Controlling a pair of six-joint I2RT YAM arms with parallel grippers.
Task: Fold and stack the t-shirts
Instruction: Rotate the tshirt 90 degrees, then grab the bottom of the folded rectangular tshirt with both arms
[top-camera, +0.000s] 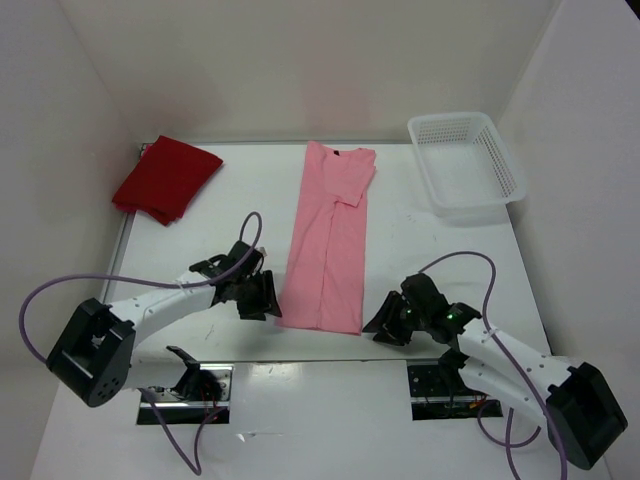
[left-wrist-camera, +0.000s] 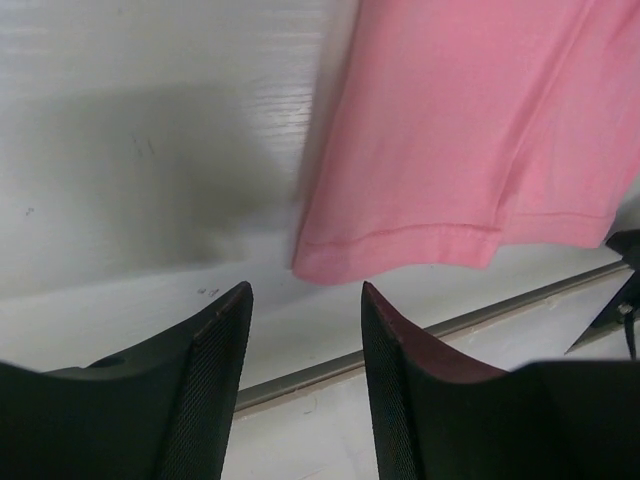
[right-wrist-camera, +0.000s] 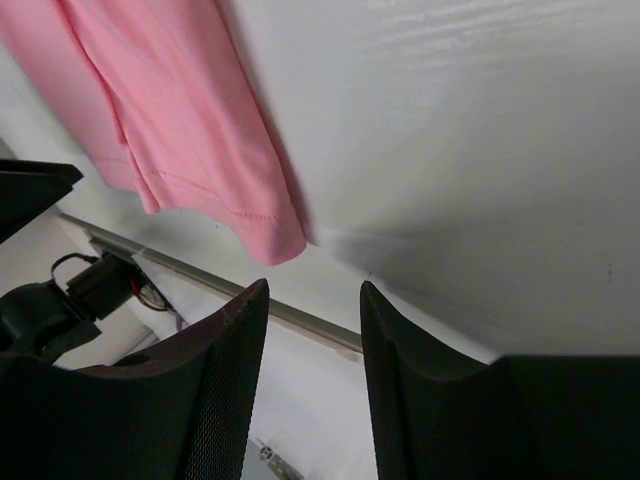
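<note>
White walls (top-camera: 300, 60) enclose a white table (top-camera: 240, 200) bearing a pink t-shirt (top-camera: 330, 250)

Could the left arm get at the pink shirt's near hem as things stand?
Probably yes: the left claw hangs open just short of the pink shirt and its near-left corner, with nothing between them.

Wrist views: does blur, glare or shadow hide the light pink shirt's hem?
Left wrist: light pink shirt smeared along its left edge, hem readable, soft shadow on the table; right wrist: hem corner sharp, faint glare streaks on the table; top external: evenly lit.
</note>
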